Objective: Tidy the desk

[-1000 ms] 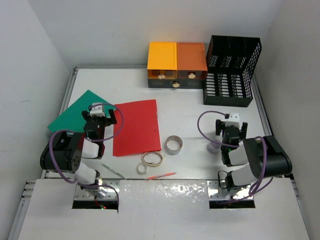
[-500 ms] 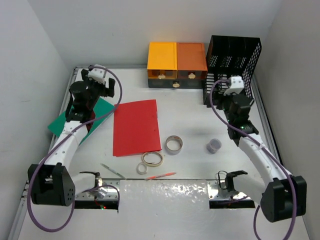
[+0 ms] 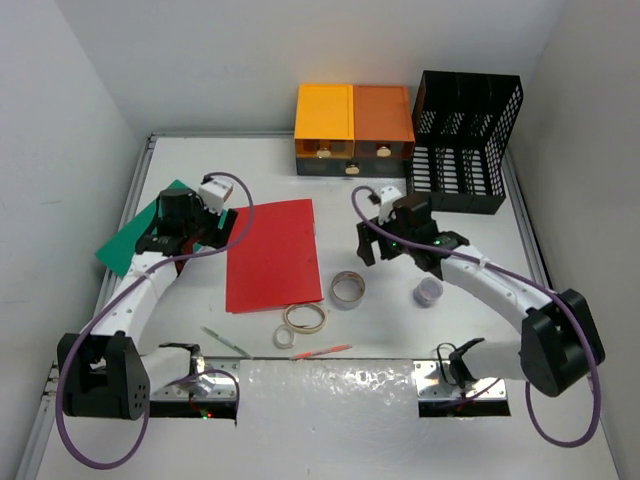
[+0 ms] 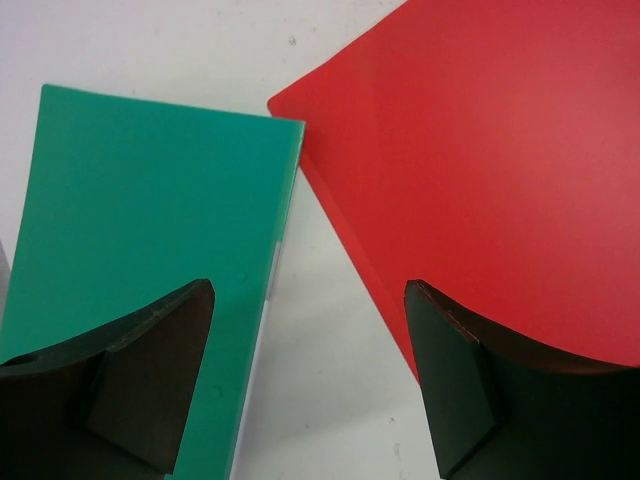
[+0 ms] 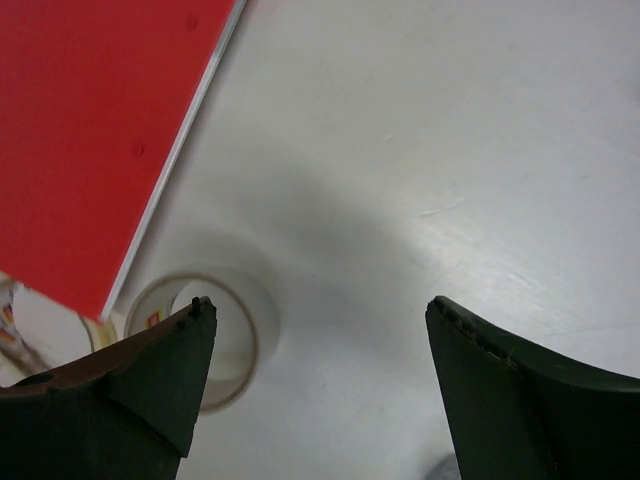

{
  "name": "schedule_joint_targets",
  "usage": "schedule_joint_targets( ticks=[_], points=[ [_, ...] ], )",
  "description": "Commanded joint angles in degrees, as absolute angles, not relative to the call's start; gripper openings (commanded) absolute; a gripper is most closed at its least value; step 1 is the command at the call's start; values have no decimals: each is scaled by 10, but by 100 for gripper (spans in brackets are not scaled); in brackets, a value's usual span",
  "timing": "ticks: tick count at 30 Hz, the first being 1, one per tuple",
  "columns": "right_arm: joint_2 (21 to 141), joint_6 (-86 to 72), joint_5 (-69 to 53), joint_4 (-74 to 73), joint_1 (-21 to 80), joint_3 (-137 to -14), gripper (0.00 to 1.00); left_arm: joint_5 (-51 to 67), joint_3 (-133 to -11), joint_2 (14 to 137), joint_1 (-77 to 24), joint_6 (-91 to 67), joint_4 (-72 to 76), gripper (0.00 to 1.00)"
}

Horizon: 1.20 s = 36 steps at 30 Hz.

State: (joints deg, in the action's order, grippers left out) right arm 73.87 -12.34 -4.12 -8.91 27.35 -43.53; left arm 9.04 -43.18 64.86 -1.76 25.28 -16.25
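The white desk [image 3: 380, 205] holds a red folder [image 3: 272, 255] and a green folder [image 3: 135, 240] on its left half. My left gripper [image 3: 195, 238] hangs open over the strip of bare desk between them. In the left wrist view the gripper [image 4: 308, 290] has the green folder [image 4: 140, 230] to its left and the red folder [image 4: 500, 170] to its right. My right gripper [image 3: 378, 250] stands open above the desk, just right of a white tape roll [image 3: 347, 290]. The right wrist view shows that gripper [image 5: 318, 302] empty, with the tape roll [image 5: 262, 312] by its left finger.
An orange-and-yellow drawer unit [image 3: 354, 125] and a black mesh rack [image 3: 462, 140] stand at the back. A second tape roll [image 3: 305, 319], a small purple-grey cap [image 3: 428, 291], a green pen [image 3: 225, 342] and a red pen [image 3: 322, 351] lie toward the near edge.
The left arm swung from the far left corner back to the gap between the folders. The right arm swung left from the rack to beside the tape roll. Both sets of jaws narrowed slightly.
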Motion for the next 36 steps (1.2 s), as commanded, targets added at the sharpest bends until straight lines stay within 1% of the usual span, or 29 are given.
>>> schedule_joint_targets(
  ticks=[1,3,4,6,7,10,12,13,15,17,18,20,22,24,29,33,36],
  points=[
    [763,-107,-25,-120,307,-441,83,66,-418,633,-12,258,-147,75],
    [773,-112,-3,-105,307,-449,79,63,-415,637,-12,246,-145,75],
    [778,-112,22,-103,307,-458,72,63,-413,638,-12,242,-144,75],
    [793,-125,58,-96,306,-491,59,58,-409,642,-12,230,-142,74],
    [797,-126,102,-75,307,-510,55,49,-406,640,-12,228,-137,74],
    [828,-130,172,-34,306,-549,52,25,-382,636,-12,223,-110,74],
    [872,-151,196,-11,305,-578,51,11,-353,634,-11,223,-73,74],
    [889,-159,213,-2,304,-605,54,3,-345,635,-12,223,-59,74],
    [945,-182,238,27,302,-629,55,-18,-324,636,-12,222,-29,74],
    [980,-199,264,35,297,-674,59,-45,-318,638,-11,215,-19,73],
    [1008,-203,265,33,288,-708,59,-59,-316,637,-11,214,-12,73],
    [1029,-213,262,34,280,-737,59,-66,-308,633,-11,210,-11,72],
    [1066,-216,262,15,264,-792,60,-66,-300,627,-11,212,18,72],
    [1092,-221,289,-8,251,-850,62,-61,-289,622,-11,214,26,72],
    [1157,-220,297,-33,217,-908,62,-47,-284,617,-11,219,30,72],
    [1200,-201,270,-47,208,-964,62,-45,-286,627,-11,221,30,72],
    [1226,-189,288,-50,207,-991,62,-41,-287,635,-11,221,28,72]
  ],
)
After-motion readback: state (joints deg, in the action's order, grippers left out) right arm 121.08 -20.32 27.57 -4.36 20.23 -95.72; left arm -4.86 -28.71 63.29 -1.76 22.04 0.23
